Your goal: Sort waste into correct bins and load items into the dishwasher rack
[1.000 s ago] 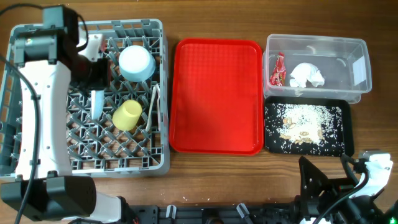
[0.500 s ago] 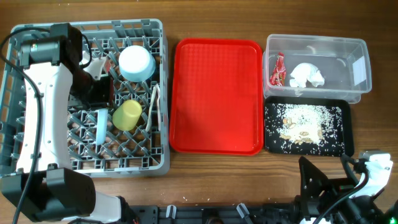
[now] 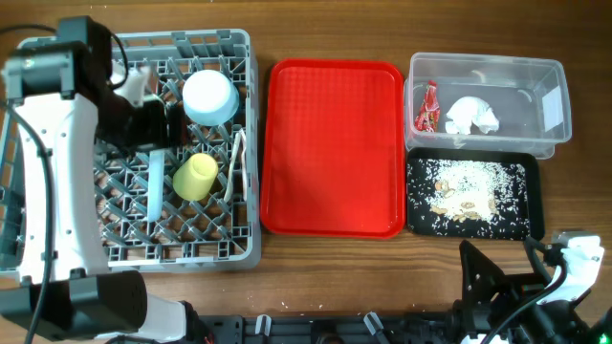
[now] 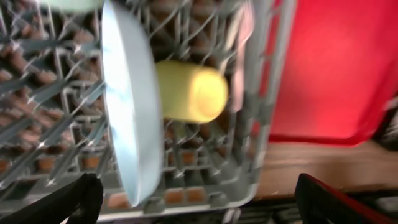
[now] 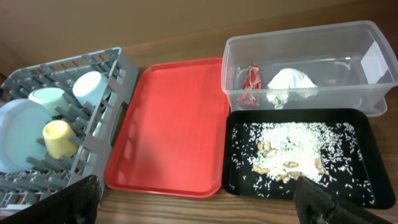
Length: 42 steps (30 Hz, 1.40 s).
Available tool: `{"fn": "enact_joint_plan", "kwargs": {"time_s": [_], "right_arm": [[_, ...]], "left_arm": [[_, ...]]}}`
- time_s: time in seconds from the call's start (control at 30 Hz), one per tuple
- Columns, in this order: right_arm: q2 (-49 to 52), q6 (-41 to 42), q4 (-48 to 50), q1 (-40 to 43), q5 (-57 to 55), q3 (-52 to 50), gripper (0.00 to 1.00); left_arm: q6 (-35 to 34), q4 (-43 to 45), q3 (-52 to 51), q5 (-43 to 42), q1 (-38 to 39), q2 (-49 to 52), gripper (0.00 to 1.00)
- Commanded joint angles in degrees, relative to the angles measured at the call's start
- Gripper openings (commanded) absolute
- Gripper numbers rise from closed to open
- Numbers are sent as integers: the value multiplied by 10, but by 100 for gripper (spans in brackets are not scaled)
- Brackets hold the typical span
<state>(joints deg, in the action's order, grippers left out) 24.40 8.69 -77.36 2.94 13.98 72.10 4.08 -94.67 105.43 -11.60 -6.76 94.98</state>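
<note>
Wood-grain tabletop is seen under everything, and the grey dishwasher rack [image 3: 251,143] is taken as the reference. Inside the rack, a pale blue plate [image 4: 127,106] is stood on edge between the pegs. The yellow-green cup [image 4: 189,90] is touching or just beside its face, towards the wall nearest the red tray [image 3: 332,148]. The pale blue-white bowl [image 3: 210,96] is seated mouth-down at the rack's far side, and a white plastic utensil [image 3: 239,158] is propped against the wall nearest the red tray.

The left gripper [image 4: 199,186] is held over the rack with its fingers spread wide and nothing between them; the plate is not touched by either. The right gripper [image 5: 194,186] is parked well apart from the rack, likewise spread wide and empty.

Beyond the red tray from the rack, the red snack wrapper [image 3: 426,107] and white napkin [image 3: 472,117] are lodged in the clear tub [image 3: 559,91], and the rice scraps [image 3: 469,186] are spread in the black tray [image 3: 535,225].

The work is judged nearly complete, so the risk lies in the left arm's withdrawal. The plate could be clipped and toppled onto the cup if the wrist is lifted at a slant. It could also fall unaided if its rim is not properly caught between pegs, which cannot be confirmed. The bowl, close beside the arm, could be knocked as well.
</note>
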Motion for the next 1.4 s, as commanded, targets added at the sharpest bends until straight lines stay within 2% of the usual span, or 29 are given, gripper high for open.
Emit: {"fn": "enact_joint_plan", "kwargs": {"time_s": [0.0, 0.1, 0.17, 0.2, 0.27, 0.33, 0.4, 0.5, 0.57, 0.63, 0.73, 0.77, 0.9, 0.97, 1.07, 1.37], "right_arm": [[-5, -10, 0, 1, 5, -2, 100], [-5, -10, 0, 1, 5, -2, 100], [-5, -10, 0, 1, 5, -2, 100], [-5, -10, 0, 1, 5, -2, 100], [-5, -10, 0, 1, 5, -2, 100], [-5, -10, 0, 1, 5, -2, 100], [-5, -10, 0, 1, 5, -2, 99], [-5, -11, 0, 1, 5, -2, 100], [-5, -10, 0, 1, 5, -2, 100], [-5, -10, 0, 1, 5, -2, 100], [-5, -10, 0, 1, 5, -2, 100], [-5, -10, 0, 1, 5, -2, 100], [-5, -11, 0, 1, 5, -2, 100], [-5, -10, 0, 1, 5, -2, 100], [-5, -10, 0, 1, 5, -2, 100], [-5, -10, 0, 1, 5, -2, 100]], "left_arm": [[-34, 45, 27, -173, 23, -33, 100], [-33, 116, 9, -203, 81, -32, 99], [-37, 168, -28, -200, 131, -30, 71], [-52, 196, -51, -179, 154, -29, 65], [-112, 251, -94, -90, 188, -24, 64], [-172, 309, -135, 20, 213, -16, 70], [-201, 356, -166, 83, 223, -5, 69], [-200, 419, -187, 102, 223, 21, 63], [-200, 447, -195, 102, 226, 39, 54], [-200, 469, -195, 102, 228, 72, 54], [-195, 480, -195, 102, 231, 115, 53], [-195, 480, -195, 102, 230, 131, 50], [-192, 481, -195, 111, 231, 163, 20], [-188, 475, -195, 111, 231, 165, 16], [-178, 460, -195, 111, 231, 165, 4], [-164, 440, -195, 111, 259, 165, 4]]}}
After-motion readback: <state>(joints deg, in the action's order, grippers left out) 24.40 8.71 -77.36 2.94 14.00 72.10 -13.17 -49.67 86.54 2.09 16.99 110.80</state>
